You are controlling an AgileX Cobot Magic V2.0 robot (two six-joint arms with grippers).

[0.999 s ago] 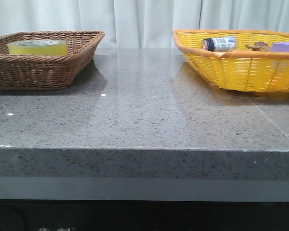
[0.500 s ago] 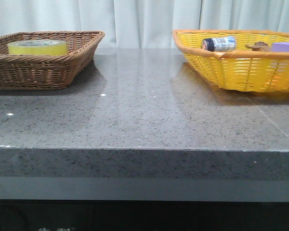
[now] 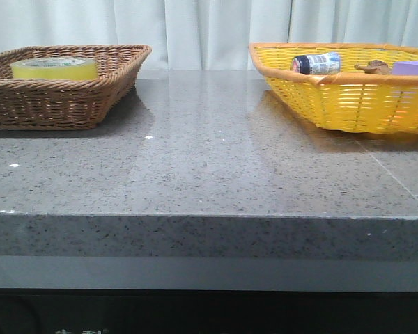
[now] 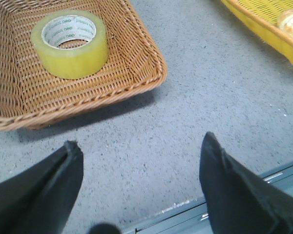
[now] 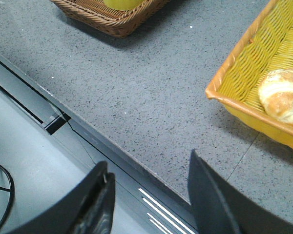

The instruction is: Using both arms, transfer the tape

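Left hand wide, right hand half open, tape in brown basket

Bright, even light falls across all three views. In the front view the polished bench carries soft pale glare streaks and a few small bright specks, with blurred reflections under both baskets. The brown basket throws a dark, soft-edged shadow on the side facing the left gripper, whose black fingers look blurred and featureless. The right gripper is likewise soft, while the speckled stone beyond it stays sharp.
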